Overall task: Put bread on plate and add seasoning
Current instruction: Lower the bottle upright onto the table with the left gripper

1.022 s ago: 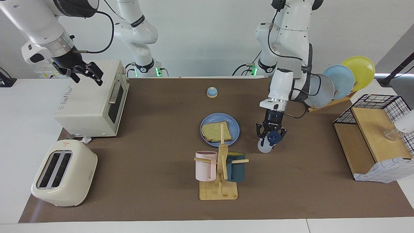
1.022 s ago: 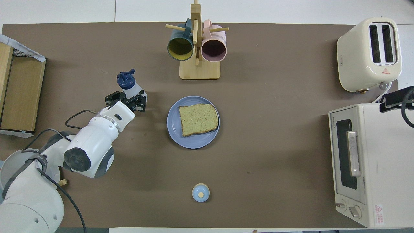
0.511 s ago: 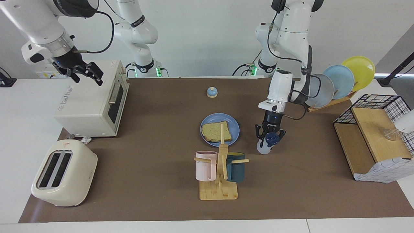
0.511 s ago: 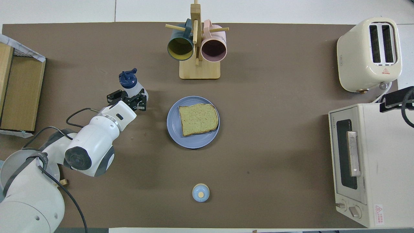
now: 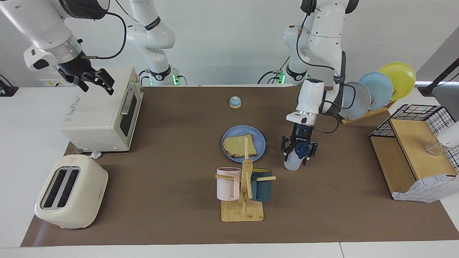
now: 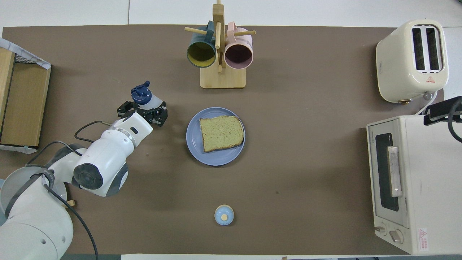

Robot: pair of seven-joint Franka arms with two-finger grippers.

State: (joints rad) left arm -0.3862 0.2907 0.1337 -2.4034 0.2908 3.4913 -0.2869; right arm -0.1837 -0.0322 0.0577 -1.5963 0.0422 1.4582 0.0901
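So since a second ago the left tool (image 5: 296, 157) has set the seasoning bottle (image 5: 293, 163) upright on the table (image 5: 172, 118) and its fingers have let go, now spread either side of the bottle rather than pinching it. Going big to small: the toaster oven (image 5: 102, 111) sits way off toward the right arm's end, with the right tool (image 5: 94, 81) parked in the air over it, jaws spread wide and holding nothing, just waiting. The blue plate (image 5: 260, 140) lies right beside the left tool, toward the right arm's end, with the bread (image 5: 239, 145) flat on it, so that half looks done. The bread is a squarish pale tan slice with a darker crust; I'd guess it's light and a bit crumbly. The bottle stands right between the left tool's fingers: whitish see-through plastic with a navy cap. Probably light and slightly squishy, slick too, so I'd take it mid-body, below the cap, not too hard. The little bell (image 5: 235, 102) sits well apart, closer to the robots than the tool.
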